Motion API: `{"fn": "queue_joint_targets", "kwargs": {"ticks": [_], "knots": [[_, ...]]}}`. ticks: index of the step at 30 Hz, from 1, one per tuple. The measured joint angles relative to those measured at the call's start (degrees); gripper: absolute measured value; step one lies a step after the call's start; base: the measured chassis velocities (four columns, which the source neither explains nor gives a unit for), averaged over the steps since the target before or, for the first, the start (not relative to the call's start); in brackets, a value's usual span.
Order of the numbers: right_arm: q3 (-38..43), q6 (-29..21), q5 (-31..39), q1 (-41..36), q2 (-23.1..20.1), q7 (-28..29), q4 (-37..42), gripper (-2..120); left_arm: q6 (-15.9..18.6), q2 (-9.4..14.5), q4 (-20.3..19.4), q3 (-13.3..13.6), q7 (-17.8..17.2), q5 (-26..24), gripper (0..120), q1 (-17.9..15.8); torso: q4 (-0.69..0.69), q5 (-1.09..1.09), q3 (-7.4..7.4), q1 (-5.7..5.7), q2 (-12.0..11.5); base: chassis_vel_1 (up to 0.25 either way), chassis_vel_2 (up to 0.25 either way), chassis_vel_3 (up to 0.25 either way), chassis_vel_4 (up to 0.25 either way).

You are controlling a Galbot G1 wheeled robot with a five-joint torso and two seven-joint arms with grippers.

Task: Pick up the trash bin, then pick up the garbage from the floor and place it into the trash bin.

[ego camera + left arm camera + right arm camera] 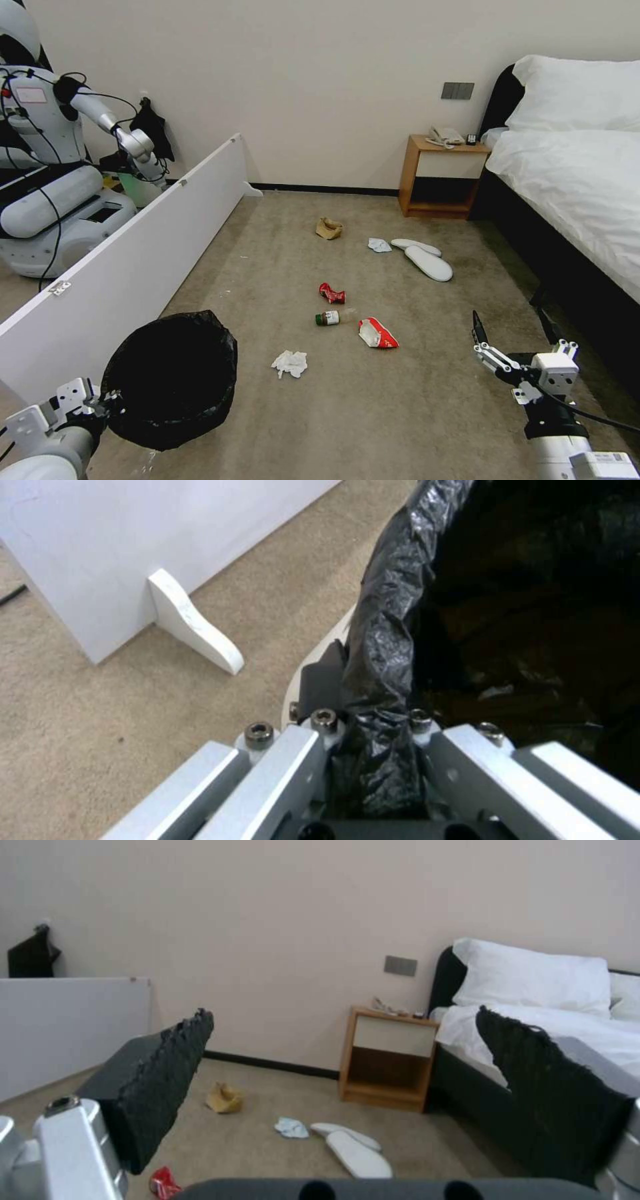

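The trash bin (pixel 170 377), lined with a crinkly black bag, is at my lower left. My left gripper (pixel 100 403) is shut on its rim; in the left wrist view the fingers (pixel 320 700) pinch the bag-covered rim (pixel 383 645). Garbage lies on the floor (pixel 400 413): a white tissue (pixel 290 363), a green-capped bottle (pixel 327 318), a red can (pixel 331 293), a red-white packet (pixel 377 333), a brown paper bag (pixel 329 228), another tissue (pixel 379 245) and two white slippers (pixel 427 260). My right gripper (pixel 510 323) hangs open at lower right, holding nothing; ahead of its fingers (pixel 167 1080) lie the slippers (pixel 357 1152).
A long white panel (pixel 133 267) with a foot (pixel 193 622) runs along my left, with another robot (pixel 60 173) behind it. A wooden nightstand (pixel 440 177) stands against the far wall and a bed (pixel 573 173) fills the right side. Open carpet lies around the litter.
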Motion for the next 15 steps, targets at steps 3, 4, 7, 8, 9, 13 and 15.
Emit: {"fn": "queue_joint_targets", "kwargs": {"ticks": [3, 4, 7, 8, 9, 13, 15], "knots": [[0.07, -0.01, 0.00, 0.14, 0.06, 0.02, -0.15, 100, 0.00, 0.02, 0.12, 0.00, 0.00, 0.00, 2, -0.05, 0.00, 0.00, 0.00, 0.00, 0.00, 0.000, 0.000, 0.000, 0.000], [0.07, -0.01, 0.00, 0.14, 0.06, 0.02, -0.15, 100, 0.00, 0.02, 0.12, 0.00, 0.00, 0.00, 2, -0.05, 0.00, 0.00, 0.00, 0.00, 0.00, 0.000, 0.000, 0.000, 0.000], [0.11, -0.01, 0.00, 0.19, 0.10, 0.02, -0.29, 100, 0.00, 0.12, 0.22, 0.00, 0.01, -0.01, 2, -0.17, -0.01, 0.00, 0.00, 0.00, 0.00, 0.000, 0.000, 0.000, 0.000], [0.12, -0.01, 0.00, 0.22, 0.13, 0.02, -0.37, 100, 0.00, 0.19, 0.28, 0.00, 0.02, -0.05, 2, -0.21, 0.00, 0.00, 0.00, 0.00, 0.00, 0.000, 0.000, 0.000, 0.000], [0.12, 0.00, 0.00, 0.27, 0.17, 0.02, -0.43, 100, 0.00, 0.23, 0.35, 0.00, 0.02, -0.05, 2, -0.26, 0.00, 0.00, 0.00, 0.00, 0.00, 0.000, 0.000, 0.000, 0.000], [0.12, 0.00, -0.01, 0.40, 0.21, 0.02, -0.60, 100, 0.00, 0.25, 0.58, 0.08, 0.03, -0.05, 2, -0.38, 0.00, 0.00, 0.00, 0.00, 0.00, -0.030, 0.042, 0.034, -0.020], [0.12, 0.01, -0.01, 0.45, 0.22, 0.02, -0.63, 100, 0.00, 0.27, 0.63, 0.08, 0.04, -0.05, 2, -0.41, 0.01, 0.00, 0.00, 0.00, 0.00, -0.085, 0.107, 0.081, -0.081]]}}
